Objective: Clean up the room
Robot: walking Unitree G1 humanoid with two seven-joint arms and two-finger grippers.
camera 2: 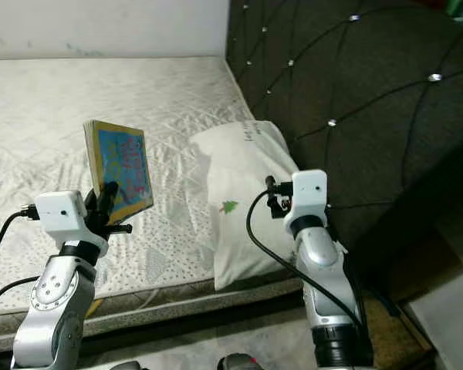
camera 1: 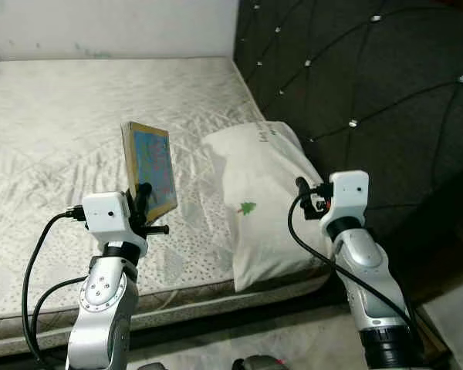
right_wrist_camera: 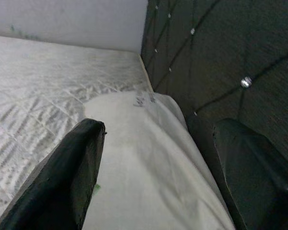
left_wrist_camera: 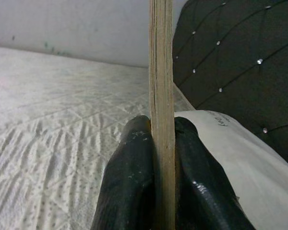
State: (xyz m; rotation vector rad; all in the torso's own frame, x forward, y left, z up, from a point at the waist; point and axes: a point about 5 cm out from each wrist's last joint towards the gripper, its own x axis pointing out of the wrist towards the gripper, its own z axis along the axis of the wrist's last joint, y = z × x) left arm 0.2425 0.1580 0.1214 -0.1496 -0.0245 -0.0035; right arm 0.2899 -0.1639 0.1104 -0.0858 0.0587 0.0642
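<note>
From my head camera I looked down at a bed (camera 1: 77,116) with a pale quilted mattress cover, a white pillow (camera 1: 258,200) lying at its near right corner, and a dark tufted headboard (camera 1: 370,92) with shiny buttons rising on the right. My left arm was raised in front of me, forearm upright, wrist turned so my left claw (camera 1: 144,202) pointed straight ahead. It was clamped on the lower edge of a thin picture book (camera 1: 150,171), which stood upright above the mattress, its blue, colourful cover facing right toward the pillow.

My left wrist camera gave what the head views could not: the book's (left_wrist_camera: 162,96) pale page edge seen end-on, a narrow vertical strip, with my two black fingers (left_wrist_camera: 129,182) pressed flat against both sides of it. Beyond it lay the mattress, the pillow and the headboard.

My right arm was also raised, bent at the elbow, with my right claw (camera 1: 302,189) held just above the pillow's right side, near the headboard. From the head camera its fingers were mostly hidden behind the wrist. My right wrist camera showed them spread wide apart, with the pillow (right_wrist_camera: 149,163) between them and nothing gripped, and small dark printing at the pillow's far end.
</note>
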